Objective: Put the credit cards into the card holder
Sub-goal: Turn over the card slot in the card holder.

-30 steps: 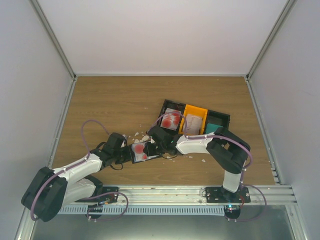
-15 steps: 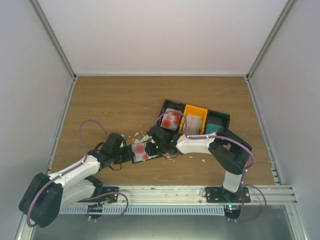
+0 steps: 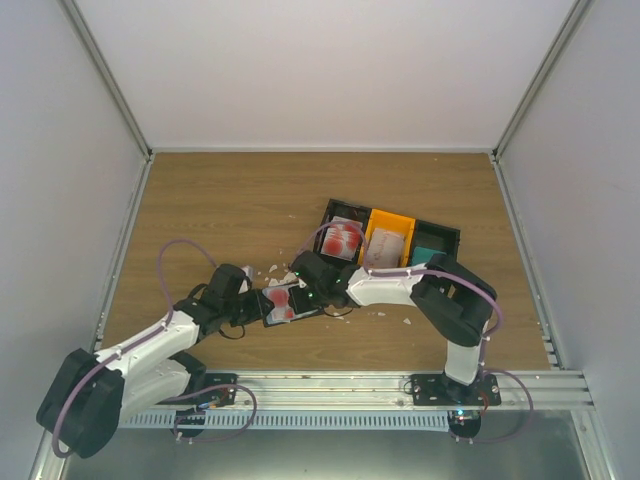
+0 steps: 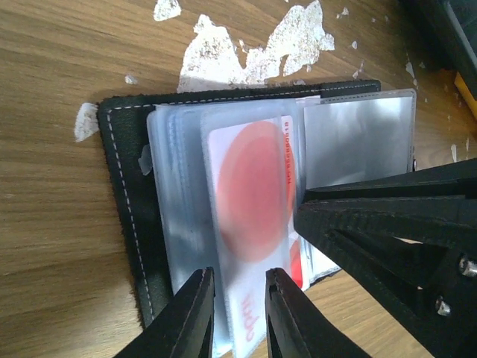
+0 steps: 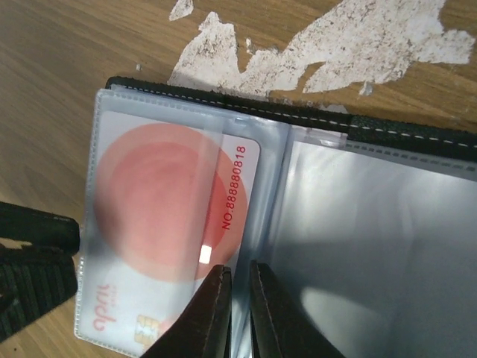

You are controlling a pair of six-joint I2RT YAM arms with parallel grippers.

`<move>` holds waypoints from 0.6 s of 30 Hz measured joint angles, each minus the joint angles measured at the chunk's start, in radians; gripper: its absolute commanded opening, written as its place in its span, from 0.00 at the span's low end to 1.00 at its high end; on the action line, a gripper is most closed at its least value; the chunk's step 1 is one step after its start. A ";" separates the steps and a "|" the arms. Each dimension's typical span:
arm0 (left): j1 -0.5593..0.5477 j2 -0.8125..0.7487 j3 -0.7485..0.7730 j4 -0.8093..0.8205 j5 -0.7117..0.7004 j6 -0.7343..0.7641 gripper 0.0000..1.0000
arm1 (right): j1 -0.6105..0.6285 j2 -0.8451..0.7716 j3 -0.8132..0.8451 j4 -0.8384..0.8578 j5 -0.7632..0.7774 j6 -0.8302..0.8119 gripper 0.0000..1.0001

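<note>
Seen from above: both arms stretched inward over the wooden table (image 3: pixel 220 200), left gripper (image 3: pixel 262 305) and right gripper (image 3: pixel 300 296) meeting at the open card holder (image 3: pixel 285 312), near a black tray (image 3: pixel 447 234) with further cards (image 3: pixel 343 240).

Left wrist: holder lying flat, red-and-white card (image 4: pixel 253 194) tucked inside a clear sleeve (image 4: pixel 358 134). Jaws narrowly apart astride the sleeve's near end; gripped or not, cannot tell.

Right wrist: jaws almost together at the sleeve's edge; pinched or not, cannot tell. White paper scraps (image 5: pixel 373 37) just beyond the holder.
</note>
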 measured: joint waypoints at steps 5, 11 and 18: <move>0.014 0.020 -0.009 0.034 0.041 0.001 0.24 | 0.004 0.018 0.023 -0.015 0.003 -0.009 0.07; 0.037 0.035 -0.025 0.079 0.095 0.001 0.27 | 0.004 0.023 0.028 -0.022 0.004 -0.010 0.07; 0.051 0.062 -0.031 0.107 0.131 0.003 0.36 | 0.004 0.023 0.028 -0.022 0.008 -0.009 0.03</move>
